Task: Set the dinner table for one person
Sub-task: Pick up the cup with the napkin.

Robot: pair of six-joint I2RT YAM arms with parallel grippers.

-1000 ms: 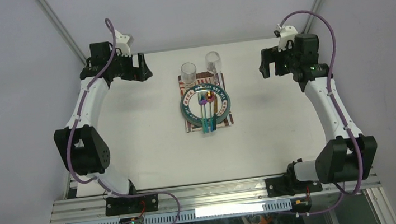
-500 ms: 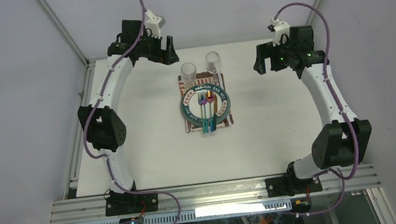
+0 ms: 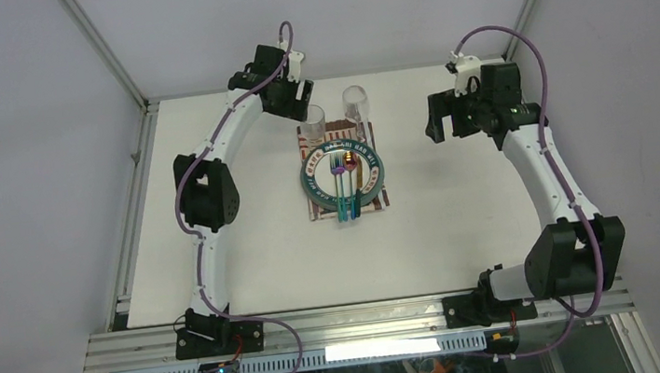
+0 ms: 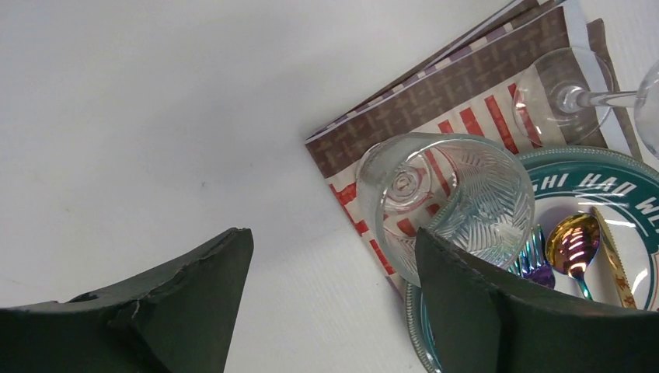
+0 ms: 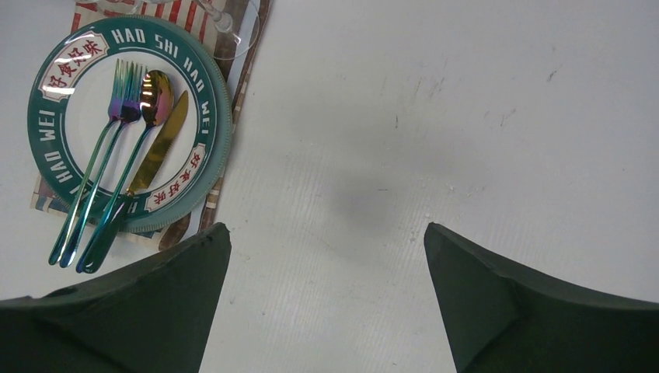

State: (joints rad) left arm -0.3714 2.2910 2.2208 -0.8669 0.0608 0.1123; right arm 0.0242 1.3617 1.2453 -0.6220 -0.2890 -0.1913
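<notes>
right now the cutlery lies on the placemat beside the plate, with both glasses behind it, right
No. The cutlery lies on the plate itself, not beside it on the placemat; the right wrist view shows this. The tumbler and wine glass do stand behind the plate.

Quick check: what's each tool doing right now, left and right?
Left tool: open, holding nothing, close to the glass tumbler.
Right tool: open, holding nothing, over the dinner table.

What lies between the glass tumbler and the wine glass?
Only a strip of the striped placemat. Nothing else stands between the tumbler and the foot of the wine glass. The left wrist view shows this best.
</notes>
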